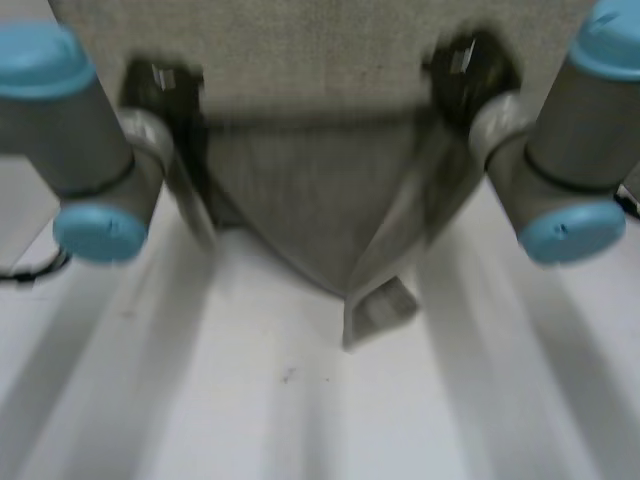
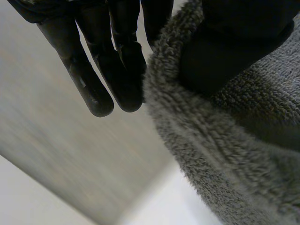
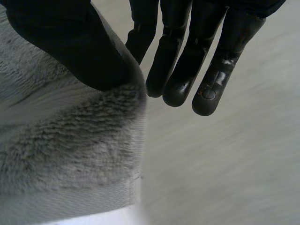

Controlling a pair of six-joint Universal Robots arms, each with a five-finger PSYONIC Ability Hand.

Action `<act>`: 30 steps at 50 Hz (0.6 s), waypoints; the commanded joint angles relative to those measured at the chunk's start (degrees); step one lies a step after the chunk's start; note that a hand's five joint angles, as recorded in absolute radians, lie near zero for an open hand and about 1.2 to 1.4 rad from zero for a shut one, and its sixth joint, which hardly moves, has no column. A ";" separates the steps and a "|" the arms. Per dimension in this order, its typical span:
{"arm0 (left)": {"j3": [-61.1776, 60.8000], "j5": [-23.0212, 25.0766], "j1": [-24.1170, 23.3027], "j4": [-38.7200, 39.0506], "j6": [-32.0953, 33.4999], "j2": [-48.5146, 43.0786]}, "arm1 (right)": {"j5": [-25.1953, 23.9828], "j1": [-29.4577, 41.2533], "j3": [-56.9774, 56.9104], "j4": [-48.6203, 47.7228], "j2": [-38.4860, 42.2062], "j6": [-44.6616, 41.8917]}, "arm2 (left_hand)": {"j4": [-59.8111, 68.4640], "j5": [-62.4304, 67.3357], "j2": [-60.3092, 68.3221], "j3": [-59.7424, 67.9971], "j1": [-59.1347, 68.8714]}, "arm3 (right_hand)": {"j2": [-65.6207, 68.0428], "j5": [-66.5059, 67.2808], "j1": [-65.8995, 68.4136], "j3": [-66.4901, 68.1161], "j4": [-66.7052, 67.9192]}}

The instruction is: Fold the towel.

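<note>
The grey fleecy towel [image 1: 320, 60] is lifted off the white table [image 1: 300, 400] and sags between my two hands, its lower part narrowing to a point with a small flap [image 1: 380, 305] near the table. My left hand [image 1: 165, 85] is on one upper edge, my right hand [image 1: 465, 70] on the other. In the left wrist view the thumb [image 2: 225, 51] presses the towel [image 2: 234, 140] against straight fingers [image 2: 117, 61]. The right wrist view has the same pinch: thumb [image 3: 70, 42] on the towel [image 3: 65, 150] beside straight fingers [image 3: 187, 61].
Both grey forearms with light-blue caps [image 1: 100, 230] [image 1: 570, 230] flank the hanging towel. Bare white table stretches in front of the towel towards the near edge.
</note>
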 commanded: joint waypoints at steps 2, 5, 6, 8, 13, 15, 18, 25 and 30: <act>17.43 1.17 -0.05 16.62 -1.37 -0.68 | 1.64 -0.05 3.77 -33.11 -8.42 -0.26 | 10.25 11.66 10.27 10.36 13.67 | 12.19 13.45 24.65 11.85 11.67; 14.20 3.10 -0.31 19.34 -1.63 -0.15 | 0.16 -0.13 8.51 -31.90 -10.36 -0.09 | 10.25 11.66 10.27 10.36 13.67 | 12.19 13.45 24.65 11.85 11.67; 10.44 3.80 0.21 18.47 -1.54 1.07 | 0.15 -0.13 8.54 -31.89 -10.37 -0.09 | 10.25 11.66 10.27 10.36 13.67 | 12.19 13.45 24.65 11.85 11.67; 5.36 4.85 0.74 17.24 -1.54 2.82 | -1.08 -0.66 11.52 -30.83 -10.72 0.26 | 10.25 11.66 10.27 10.36 13.67 | 12.19 13.45 24.65 11.85 11.67; -12.39 11.08 4.60 13.55 -1.19 6.52 | -6.87 -1.01 24.33 -22.25 -11.60 -0.26 | 10.25 11.66 10.27 10.36 13.67 | 12.19 13.45 24.65 11.85 11.67; -18.43 14.27 4.96 12.31 -1.10 7.32 | -8.02 -1.01 26.88 -18.13 -11.68 -0.35 | 10.25 11.66 10.27 10.36 13.67 | 12.19 13.45 24.65 11.85 11.67; -29.32 19.81 5.93 9.76 -0.66 9.08 | -8.90 -1.36 31.72 -9.69 -11.51 -0.44 | 10.25 11.66 10.27 10.36 13.67 | 12.19 13.45 24.65 11.85 11.67; -43.29 23.85 6.28 2.56 11.70 7.07 | -9.26 -2.68 38.95 -0.07 -9.58 -2.29 | 3.74 5.15 3.76 3.85 7.16 | 12.19 13.45 24.65 11.85 11.67; -44.35 23.59 7.07 1.85 18.57 6.00 | -9.17 -3.82 41.76 -1.21 -9.84 -1.85 | -13.21 -11.80 -13.19 -13.10 -9.79 | 12.19 13.45 24.65 11.85 11.67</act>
